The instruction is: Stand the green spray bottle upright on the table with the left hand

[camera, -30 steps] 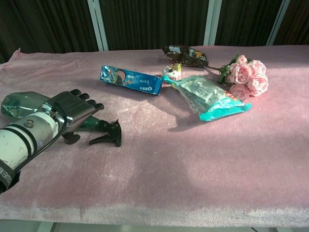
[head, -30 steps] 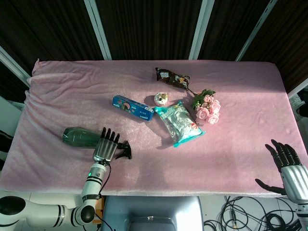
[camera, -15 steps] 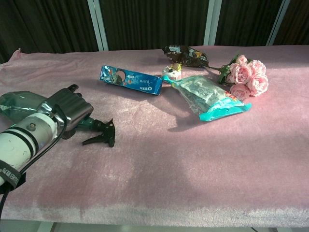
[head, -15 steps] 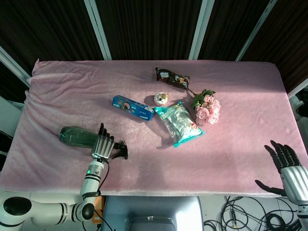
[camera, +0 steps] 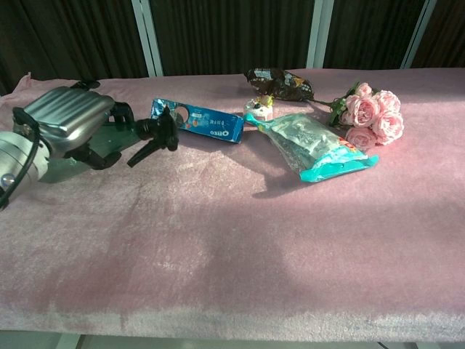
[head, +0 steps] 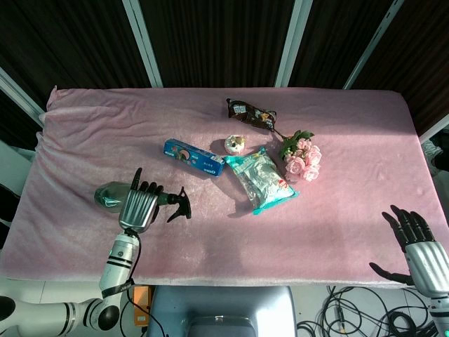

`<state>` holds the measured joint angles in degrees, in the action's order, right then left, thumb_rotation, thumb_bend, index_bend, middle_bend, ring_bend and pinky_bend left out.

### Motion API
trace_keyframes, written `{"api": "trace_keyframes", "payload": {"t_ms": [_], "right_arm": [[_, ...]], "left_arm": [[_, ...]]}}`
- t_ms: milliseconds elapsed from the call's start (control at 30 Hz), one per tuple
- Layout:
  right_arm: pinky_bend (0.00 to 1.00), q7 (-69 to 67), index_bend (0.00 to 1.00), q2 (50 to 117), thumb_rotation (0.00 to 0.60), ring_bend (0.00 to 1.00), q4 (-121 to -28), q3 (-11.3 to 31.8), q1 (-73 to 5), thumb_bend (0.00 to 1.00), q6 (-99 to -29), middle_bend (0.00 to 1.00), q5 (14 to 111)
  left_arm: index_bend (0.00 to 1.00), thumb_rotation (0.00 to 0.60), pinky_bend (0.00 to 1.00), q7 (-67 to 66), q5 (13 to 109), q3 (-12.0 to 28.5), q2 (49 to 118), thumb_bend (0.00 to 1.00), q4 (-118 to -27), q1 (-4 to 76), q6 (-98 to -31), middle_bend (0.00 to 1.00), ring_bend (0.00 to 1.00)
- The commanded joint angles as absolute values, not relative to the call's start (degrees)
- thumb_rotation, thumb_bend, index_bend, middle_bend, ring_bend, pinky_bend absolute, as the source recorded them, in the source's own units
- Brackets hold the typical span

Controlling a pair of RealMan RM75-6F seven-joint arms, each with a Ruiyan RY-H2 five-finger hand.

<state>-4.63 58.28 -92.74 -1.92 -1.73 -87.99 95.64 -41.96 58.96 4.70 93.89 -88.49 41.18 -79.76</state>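
Left hand wrapped around green spray bottle, fingers clamped on its neck; bottle tilted, lifted off pink table, left of blue Oreo box. Right hand well right of Oreo box, fingers spread, holding nothing.

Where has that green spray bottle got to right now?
In the head view, the green plastic spray bottle sits at the table's front left, gripped by the robot's left hand, with the blue Oreo box nearest.
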Motion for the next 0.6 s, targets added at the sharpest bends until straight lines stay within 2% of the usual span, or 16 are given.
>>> {"api": "trace_keyframes", "payload": {"t_ms": [33, 100, 300, 600], "right_arm": [[0.00, -4.45, 0.00, 58.43, 0.600, 0.00, -92.77, -1.90, -1.77, 0.27, -87.90, 0.00, 95.58], [0.00, -4.06, 0.00, 58.66, 0.600, 0.00, -92.83, -1.87, -1.86, 0.27, -87.71, 0.00, 95.55], [0.00, -2.34, 0.00, 59.26, 0.600, 0.00, -93.44, -2.00, -2.43, 0.27, -86.32, 0.00, 95.52], [0.00, -0.78, 0.00, 59.79, 0.600, 0.00, -93.84, -1.92, -3.01, 0.27, -84.99, 0.00, 95.01]], "left_arm": [[0.73, 0.600, 0.00, -11.93, 66.57, 11.53, 83.74, 0.53, -100.85, 34.45, -82.49, 0.72, 0.37], [0.73, 0.600, 0.00, 1.37, 65.99, 14.20, 81.21, 0.54, -103.95, 32.08, -81.34, 0.72, 0.37], [0.73, 0.600, 0.00, 28.85, 66.02, 16.80, 76.57, 0.54, -105.05, 27.68, -74.50, 0.72, 0.36], [0.73, 0.600, 0.00, 40.53, 74.05, 15.68, 81.64, 0.54, -94.36, 25.79, -76.27, 0.73, 0.35]]}}
